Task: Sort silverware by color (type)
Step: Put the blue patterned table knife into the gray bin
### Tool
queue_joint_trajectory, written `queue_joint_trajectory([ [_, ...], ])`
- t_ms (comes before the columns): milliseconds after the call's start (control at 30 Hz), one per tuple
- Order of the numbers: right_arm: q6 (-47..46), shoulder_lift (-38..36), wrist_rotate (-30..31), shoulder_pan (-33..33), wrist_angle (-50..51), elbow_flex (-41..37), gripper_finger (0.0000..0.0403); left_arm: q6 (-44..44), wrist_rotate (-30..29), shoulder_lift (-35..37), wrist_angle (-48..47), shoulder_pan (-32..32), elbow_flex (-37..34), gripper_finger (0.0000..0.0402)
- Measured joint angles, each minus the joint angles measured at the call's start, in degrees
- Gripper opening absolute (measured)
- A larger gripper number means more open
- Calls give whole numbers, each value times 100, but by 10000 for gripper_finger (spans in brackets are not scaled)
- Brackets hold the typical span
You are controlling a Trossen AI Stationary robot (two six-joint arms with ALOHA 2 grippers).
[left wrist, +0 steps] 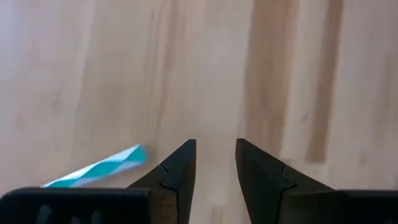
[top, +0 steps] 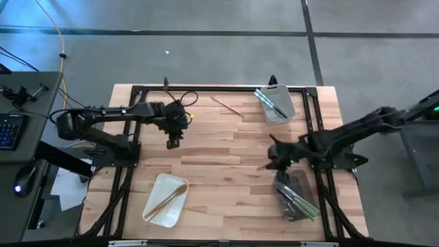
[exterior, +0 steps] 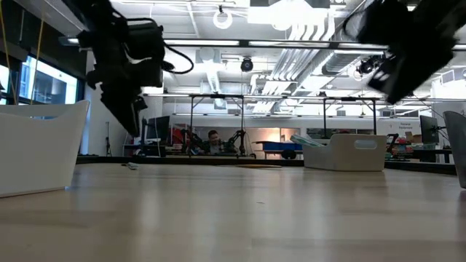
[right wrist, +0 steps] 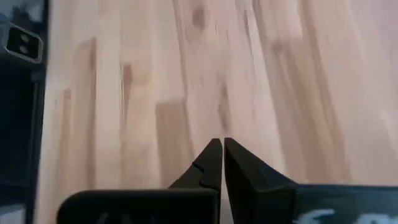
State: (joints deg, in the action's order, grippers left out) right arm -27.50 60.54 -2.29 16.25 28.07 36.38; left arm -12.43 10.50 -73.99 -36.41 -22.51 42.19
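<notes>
A single gold piece of silverware [top: 225, 104] lies flat on the wooden table near its far edge. More gold pieces [top: 168, 199] lie in the white tray at the near left. Light-blue-handled pieces [top: 271, 103] lie in the pale tray at the far right, and pale-green-handled pieces [top: 296, 202] in the dark tray at the near right. My left gripper [top: 173, 142] [left wrist: 216, 155] hangs open and empty over bare wood left of centre. My right gripper [top: 269, 163] [right wrist: 222, 152] is shut and empty over bare wood, just beyond the dark tray.
The white tray [top: 152, 206] [exterior: 36, 145], the pale tray [top: 285, 115] [exterior: 346, 153] and the dark tray [top: 302, 182] stand on the table. A black frame [top: 206, 89] runs along the table's edges. A teal-and-white striped strip [left wrist: 99, 169] shows beside my left fingers.
</notes>
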Motion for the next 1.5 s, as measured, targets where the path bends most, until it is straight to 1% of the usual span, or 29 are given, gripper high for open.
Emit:
queue_joint_trajectory([
  [67, 683, -23, -343, -507, -706, -335, 0, -212, -197, -135, -418, 7, 211, 106],
  [167, 1504, -23, -825, -1127, -1416, -613, 0, -477, -274, -486, -845, 7, 554, 119],
  [233, 1924, -25, -1039, -1434, -1602, -656, 0, -635, -365, -752, -998, 7, 745, 133],
  [300, 2270, -26, -1148, -1657, -1654, -656, 0, -871, -642, -1037, -1047, 7, 902, 149],
  [400, 2706, -27, -1319, -1881, -1727, -656, 0, -1368, -981, -1390, -1054, 3, 1053, 174],
  [500, 2946, -27, -1488, -2018, -1797, -656, 0, -1868, -1429, -1696, -1015, 3, 1119, 191],
  [567, 3063, -27, -1497, -2062, -1819, -656, 0, -2219, -1661, -1874, -986, 3, 1144, 196],
  [700, 3180, -27, -1516, -2080, -1845, -656, 0, -2784, -1793, -2161, -972, 3, 1144, 196],
  [833, 3208, -27, -1516, -2079, -1855, -656, 0, -3049, -2244, -2433, -828, -2, 1144, 181],
  [933, 3208, -25, -1514, -2079, -1859, -656, 0, -3178, -2262, -2543, -813, -32, 1161, 157],
  [1133, 3206, -25, -1514, -2076, -1910, -656, 0, -3316, -2075, -2564, -846, -59, 1154, 77],
  [1233, 3206, -25, -1512, -2076, -1925, -656, 0, -3425, -2073, -2560, -835, -59, 1152, 38],
  [1367, 3088, -25, -1509, -2078, -1925, -656, 0, -3340, -1998, -2536, -773, -52, 1218, 34],
  [1500, 2974, -25, -1457, -2076, -1931, -656, 0, -3094, -1558, -2330, -527, -86, 1445, 34],
])
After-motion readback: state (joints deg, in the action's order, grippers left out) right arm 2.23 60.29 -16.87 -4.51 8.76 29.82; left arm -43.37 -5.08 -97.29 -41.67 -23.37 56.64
